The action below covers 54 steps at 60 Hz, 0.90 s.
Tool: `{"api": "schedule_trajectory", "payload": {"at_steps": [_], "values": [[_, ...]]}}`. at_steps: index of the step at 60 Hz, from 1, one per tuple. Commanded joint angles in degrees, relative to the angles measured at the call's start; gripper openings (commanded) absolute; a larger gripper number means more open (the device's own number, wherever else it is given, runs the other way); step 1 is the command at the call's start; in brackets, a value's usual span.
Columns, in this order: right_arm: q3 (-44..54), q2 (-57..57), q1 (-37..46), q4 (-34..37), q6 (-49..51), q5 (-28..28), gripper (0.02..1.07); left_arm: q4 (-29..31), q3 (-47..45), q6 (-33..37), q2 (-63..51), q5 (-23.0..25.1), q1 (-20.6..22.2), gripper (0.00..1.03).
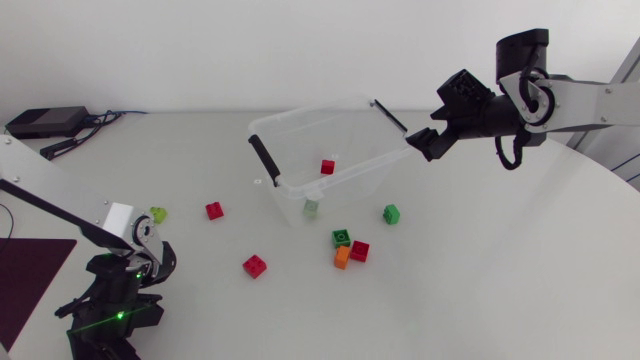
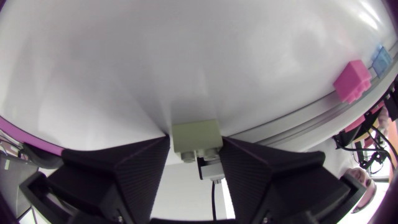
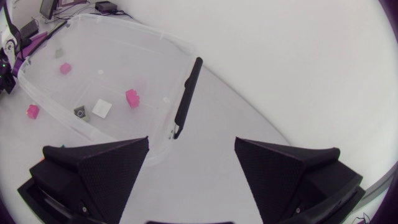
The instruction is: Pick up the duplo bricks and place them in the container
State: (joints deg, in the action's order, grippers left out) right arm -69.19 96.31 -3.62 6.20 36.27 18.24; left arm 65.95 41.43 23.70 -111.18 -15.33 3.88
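Observation:
My left gripper (image 2: 195,144) is shut on a pale green duplo brick (image 2: 196,134), one finger against each side, low over the table at the near left; the head view does not show that brick. The clear container (image 1: 300,140) stands at mid-table with a red brick (image 1: 327,167) and a pale green one (image 1: 311,207) inside. Loose on the table lie two red bricks (image 1: 214,210) (image 1: 255,266), a lime one, and a cluster of green (image 1: 341,238), orange (image 1: 342,257), red (image 1: 359,250) and green (image 1: 391,213). My right gripper (image 1: 422,142) hangs open beside the container's right handle (image 3: 186,96).
The container has black handles at its left (image 1: 263,160) and right ends. A black box (image 1: 45,122) with cables sits at the far left corner. A dark mat (image 1: 30,280) lies at the near left edge. Bare table lies right of the brick cluster.

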Motion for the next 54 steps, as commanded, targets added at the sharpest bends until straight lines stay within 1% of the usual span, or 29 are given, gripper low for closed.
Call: {"api": "schedule_trajectory", "payload": {"at_steps": [1,12,17,30,41,47,50,54], "values": [[1.86,-1.39,-0.07,0.48,0.73,0.39,1.02,-1.71,-0.74,-1.29,-0.97,0.22,-0.72,0.28],[2.22,-3.32,-0.16,0.48,-0.41,0.39,1.02,-1.79,1.64,-0.85,2.28,0.48,-1.42,0.26],[2.22,-4.73,-0.07,0.48,-0.94,0.39,1.02,-1.62,3.31,0.03,5.09,1.89,-0.89,0.25],[1.78,-9.04,-0.07,0.75,-3.05,0.39,1.02,-0.04,9.99,1.96,10.63,3.64,-0.36,0.25],[1.51,-14.84,0.1,3.47,-3.84,0.39,1.02,1.28,20.09,3.28,15.99,5.93,0.16,0.25],[3.45,-18.09,-0.16,4.97,-4.1,0.48,1.02,1.37,25.19,3.54,17.48,8.65,1.48,0.25],[4.68,-19.85,-0.43,6.11,-4.19,0.83,1.02,0.93,28.97,3.45,18.36,10.59,3.42,0.25],[6.35,-21.87,-0.51,7.34,-4.19,1.62,1.02,0.05,33.19,3.37,18.36,12.52,4.73,0.25]]}}
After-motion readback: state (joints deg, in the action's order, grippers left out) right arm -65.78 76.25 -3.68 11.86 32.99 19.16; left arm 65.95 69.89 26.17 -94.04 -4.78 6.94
